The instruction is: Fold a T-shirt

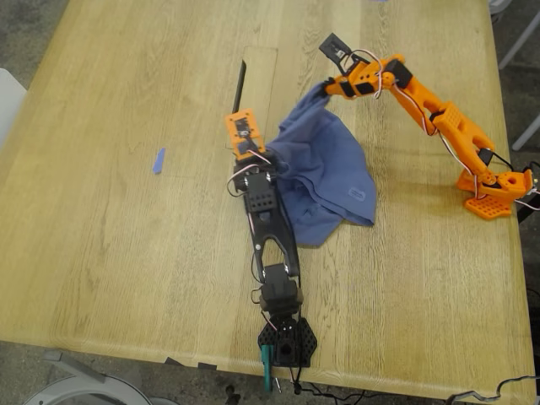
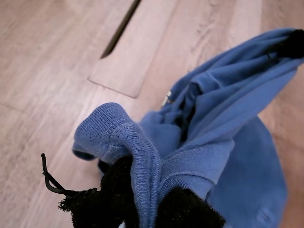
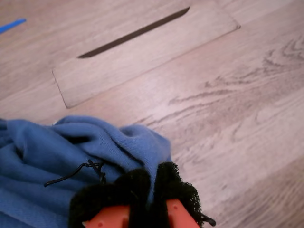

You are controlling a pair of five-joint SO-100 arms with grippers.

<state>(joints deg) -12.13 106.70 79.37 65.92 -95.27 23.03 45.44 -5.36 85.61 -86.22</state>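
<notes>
1. T-shirt (image 1: 325,173), slate-blue, hangs bunched between two arms near the middle of the wooden table (image 1: 110,253), its lower folds resting on the tabletop.
2. My first gripper (image 2: 142,209) has its black padded fingers (image 2: 114,190) clamped on a ribbed edge of the cloth, which rolls over them in a thick fold.
3. In the exterior view this is the black arm (image 1: 270,219) with the orange camera mount, reaching up from the near table edge; it holds the shirt's edge on the exterior view's left.
4. My second gripper (image 3: 152,190) pinches another part of the shirt between its black pads (image 3: 173,187), pressed together with fabric between them.
5. This is the orange arm (image 1: 439,118), based at the exterior view's right; it lifts a corner of the shirt above the table.
6. A rectangular inset panel (image 1: 261,80) with a dark slot (image 1: 240,84) lies in the tabletop just beyond the shirt.
7. A small blue tape scrap (image 1: 158,160) lies well apart from the shirt, toward the exterior view's left.
</notes>
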